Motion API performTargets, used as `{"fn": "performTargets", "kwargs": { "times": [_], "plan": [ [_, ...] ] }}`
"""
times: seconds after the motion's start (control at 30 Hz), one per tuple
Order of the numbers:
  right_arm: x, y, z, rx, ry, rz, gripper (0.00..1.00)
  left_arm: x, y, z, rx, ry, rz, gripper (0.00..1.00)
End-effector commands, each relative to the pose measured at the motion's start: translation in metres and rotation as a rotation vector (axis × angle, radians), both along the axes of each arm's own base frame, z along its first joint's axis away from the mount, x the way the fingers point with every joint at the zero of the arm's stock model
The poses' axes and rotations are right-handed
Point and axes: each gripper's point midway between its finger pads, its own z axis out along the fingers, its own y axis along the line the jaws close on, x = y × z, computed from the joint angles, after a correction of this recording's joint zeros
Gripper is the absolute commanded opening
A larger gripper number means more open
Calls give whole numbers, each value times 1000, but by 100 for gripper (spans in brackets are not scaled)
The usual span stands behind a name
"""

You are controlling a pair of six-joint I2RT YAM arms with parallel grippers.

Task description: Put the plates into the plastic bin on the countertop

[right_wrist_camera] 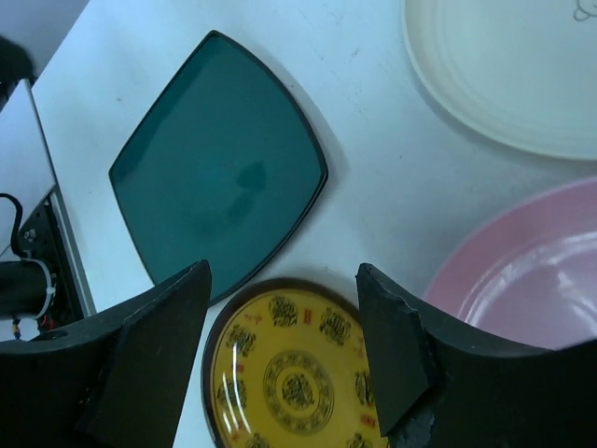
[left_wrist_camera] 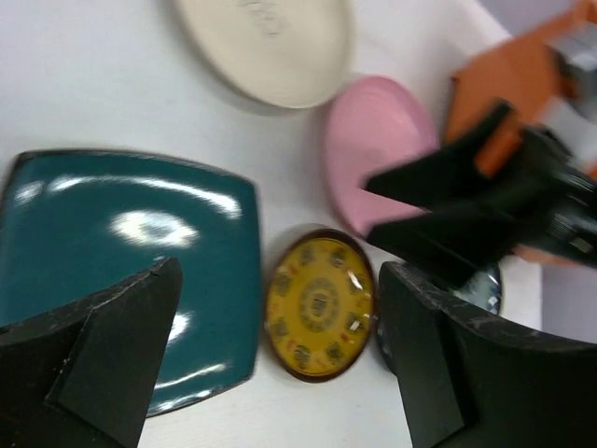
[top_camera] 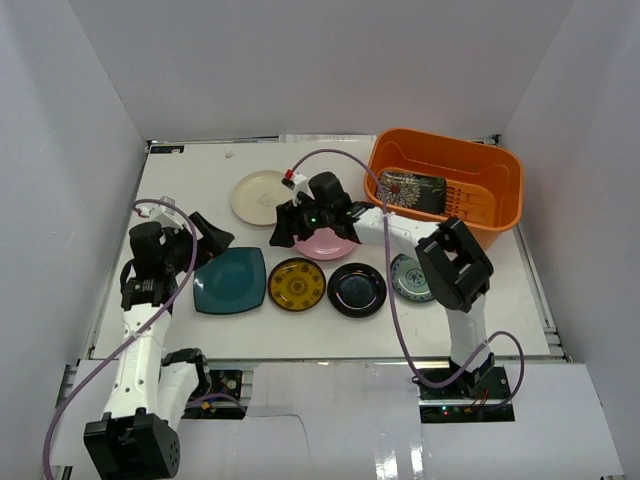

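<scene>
While six plates lie on the countertop, one floral plate sits in the plastic bin at two o'clock. Pickup pending: right gripper near pink plate, left gripper by teal plate, both agape, empty; next needs a rim pinch.

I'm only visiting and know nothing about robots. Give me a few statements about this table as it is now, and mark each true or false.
1. A dark floral plate lies inside the orange bin. True.
2. The teal plate is in the bin too. False: it lies on the countertop, beside the yellow patterned plate.
3. The right gripper holds the pink plate. False: the gripper is open and empty; the pink plate lies on the countertop.
4. The yellow patterned plate lies between the teal plate and the black plate. True.
5. The left gripper is open and empty. True.
</scene>
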Motion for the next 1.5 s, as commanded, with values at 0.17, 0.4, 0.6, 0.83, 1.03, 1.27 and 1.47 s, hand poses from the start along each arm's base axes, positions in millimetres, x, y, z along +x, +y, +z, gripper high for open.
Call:
{"fn": "performTargets", "kwargs": {
  "times": [0.17, 0.4, 0.6, 0.83, 1.03, 1.27, 1.47],
  "plan": [
    [20, 60, -42, -41, 70, 17, 72, -8, -59, 101, 7, -382, -291, 98],
    [22, 75, -81, -70, 147, 2, 70, -16, -87, 114, 61, -461, -358, 98],
    [-9, 83, -92, -49, 224, 57, 62, -12, -97, 115, 74, -488, -365, 98],
    [-35, 82, -91, 22, 310, 74, 47, -10, -97, 111, 85, -481, -345, 98],
    [-36, 87, -70, 107, 337, 62, 8, -9, -89, 118, 109, -490, -292, 98],
    [-15, 92, 59, 318, 178, 52, 8, -9, -80, 165, 77, -552, -208, 98],
    [29, 10, 172, 472, -6, -134, 8, -16, -78, 191, 22, -605, -177, 98]
  ]
}}
